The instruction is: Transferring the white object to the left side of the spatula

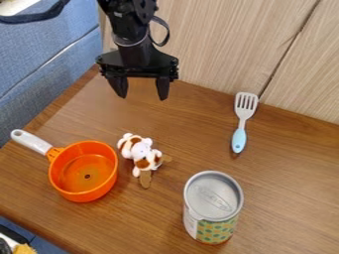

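"So, how does the hand (141,97) stand?"

"Spread, its two tips well apart, toward the table's (152,218) back edge; the white plush toy (141,151), patched with brown, lies forward of it, just beside the orange pan (58,191)."

"And the edges?"

"Tight for the pan; its pale handle comes right up to the left edge; the can (213,198) stands forward and right of the toy; the spatula (244,116) lies near the wooden panel (205,39); a broad stretch of tabletop runs between toy and spatula."
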